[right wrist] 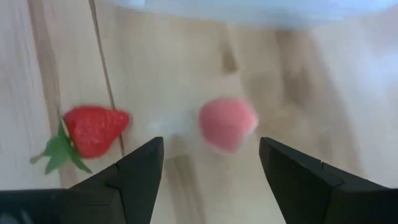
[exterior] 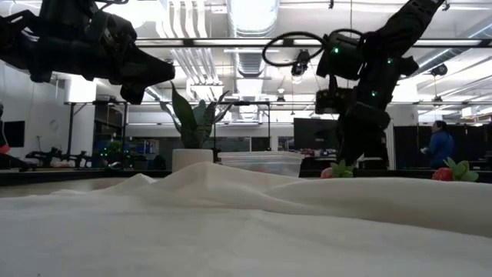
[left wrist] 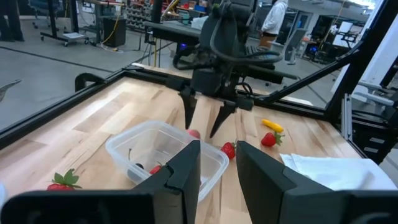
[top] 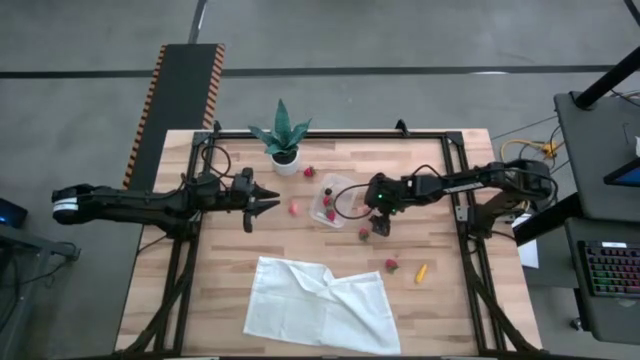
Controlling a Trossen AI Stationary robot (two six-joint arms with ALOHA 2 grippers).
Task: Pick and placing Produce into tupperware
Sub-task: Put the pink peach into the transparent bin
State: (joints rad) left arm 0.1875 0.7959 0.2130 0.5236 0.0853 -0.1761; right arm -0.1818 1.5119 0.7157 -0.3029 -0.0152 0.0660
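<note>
on the wooden table (top: 230, 270), we take the tupperware (top: 330, 200) as our landmark. largest is the white cloth (top: 320, 305), lying well toward the near edge from it. the potted plant (top: 283, 140) stands near the tupperware, on its far left. our left gripper (top: 268, 195) hangs left of the tupperware, its fingers apart and holding nothing. our right gripper (top: 379, 226) points down just right of the tupperware, fingers spread either side of a pale pink piece (right wrist: 227, 123), with a strawberry (right wrist: 93, 130) just beside it. inside the tupperware we see red pieces and a dark berry (left wrist: 140, 166). a yellow piece (top: 421, 272) lies well to its right.
</note>
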